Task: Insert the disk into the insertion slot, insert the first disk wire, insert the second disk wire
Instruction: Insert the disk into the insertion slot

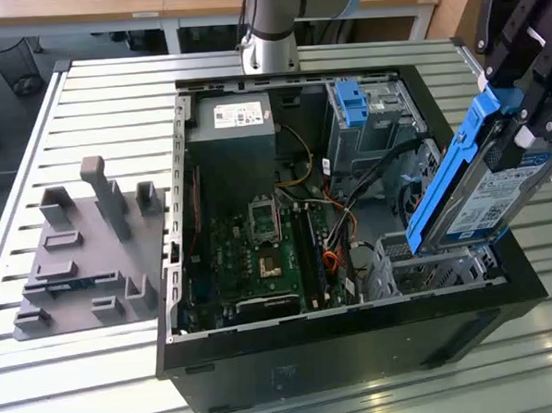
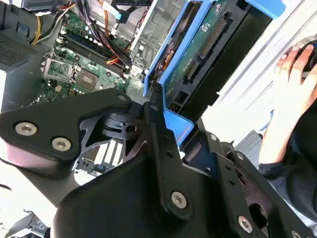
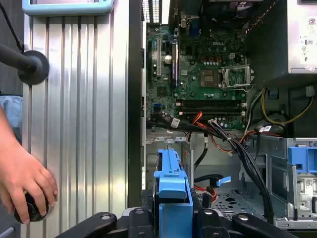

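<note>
Over the open computer case, exterior view: gripper clamped on the disk, held tilted, lower end near the slot. Second wrist view: green motherboard beside the blue-framed disk. First wrist view: person's hand on a black knob outside the case.

Bright, even light; glare streaks the ribbed table beside the open case, whose interior lies shadowed.

you have a slatted metal table carrying the open black computer case, with a grey fixture plate lying beside it at the exterior view's left
</note>
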Tool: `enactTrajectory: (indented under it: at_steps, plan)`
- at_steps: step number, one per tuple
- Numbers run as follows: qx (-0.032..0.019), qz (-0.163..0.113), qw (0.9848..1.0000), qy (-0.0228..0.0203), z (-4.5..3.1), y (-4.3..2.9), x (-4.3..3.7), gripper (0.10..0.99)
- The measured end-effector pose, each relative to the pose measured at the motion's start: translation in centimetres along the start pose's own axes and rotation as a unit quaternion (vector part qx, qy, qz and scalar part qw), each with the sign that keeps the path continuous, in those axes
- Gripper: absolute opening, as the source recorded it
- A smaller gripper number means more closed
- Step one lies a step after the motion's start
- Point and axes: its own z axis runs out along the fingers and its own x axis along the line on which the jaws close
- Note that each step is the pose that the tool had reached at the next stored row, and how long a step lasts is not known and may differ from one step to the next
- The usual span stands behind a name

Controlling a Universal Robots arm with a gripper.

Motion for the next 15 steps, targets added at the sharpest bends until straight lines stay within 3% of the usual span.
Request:
enactTrajectory:
  at_steps: [11,15]
  plan:
    - [0.0000,0.000,1.0000,-0.0001,0.05,0.00,0.00,0.365]
    - [0.0040,0.000,1.0000,-0.0001,0.15,0.05,0.00,0.365]
